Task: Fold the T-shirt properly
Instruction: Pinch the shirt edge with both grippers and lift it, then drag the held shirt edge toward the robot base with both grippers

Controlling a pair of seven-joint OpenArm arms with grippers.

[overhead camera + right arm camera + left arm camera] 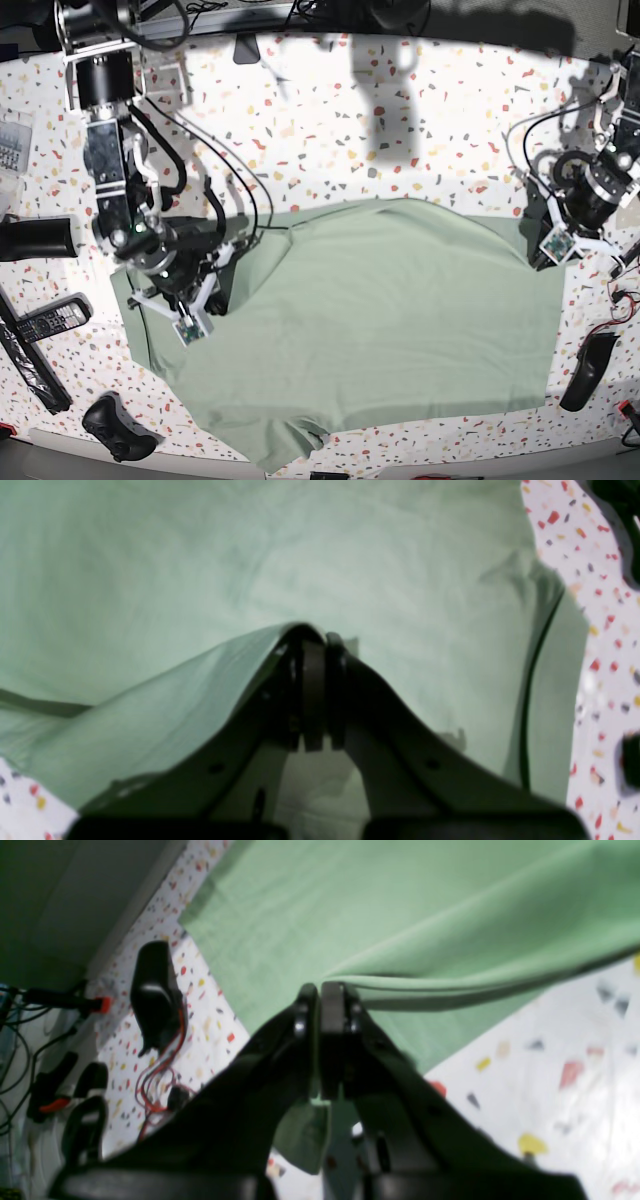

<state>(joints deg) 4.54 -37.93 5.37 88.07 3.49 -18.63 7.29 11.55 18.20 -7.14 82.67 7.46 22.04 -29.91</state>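
The T-shirt point(370, 320) lies spread across the speckled table point(420, 120), its two upper corners lifted off the surface and the rest hanging away below and between the two grippers. The right gripper point(314, 637) has its jaws pressed together on a raised ridge of the cloth. The left gripper point(320, 990) likewise pinches a folded edge, the fabric stretching away ahead of its jaws.
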